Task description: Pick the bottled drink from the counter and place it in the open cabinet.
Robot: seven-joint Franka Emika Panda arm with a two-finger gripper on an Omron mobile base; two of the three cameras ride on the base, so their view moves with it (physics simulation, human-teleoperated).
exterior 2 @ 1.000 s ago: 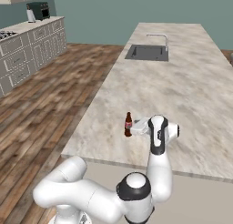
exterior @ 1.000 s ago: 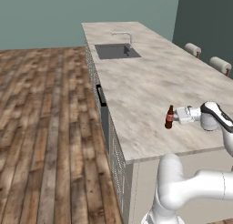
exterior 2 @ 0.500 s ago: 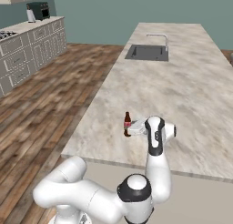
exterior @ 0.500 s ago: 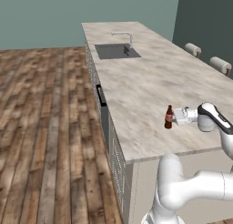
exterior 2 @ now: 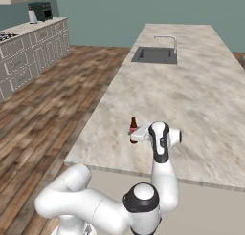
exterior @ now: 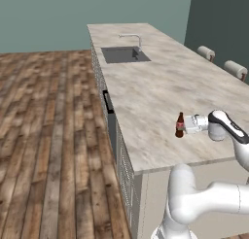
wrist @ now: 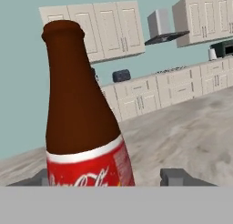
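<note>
The white arm's two-finger gripper (exterior: 187, 126) has slid in from the side; its parted fingers now flank, not clamp, the small dark brown red-labelled bottle (exterior: 180, 125), upright near the beige marble counter's (exterior: 146, 87) front edge; grasp imminent.

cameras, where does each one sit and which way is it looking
Left base view: behind the arm's left, looking down the counter toward the sink; arm rises lower right.
Right base view: behind its right, same counter; arm lower left.
Hand view: on the claw, facing the bottled drink up close.
All share the bottle.
</note>
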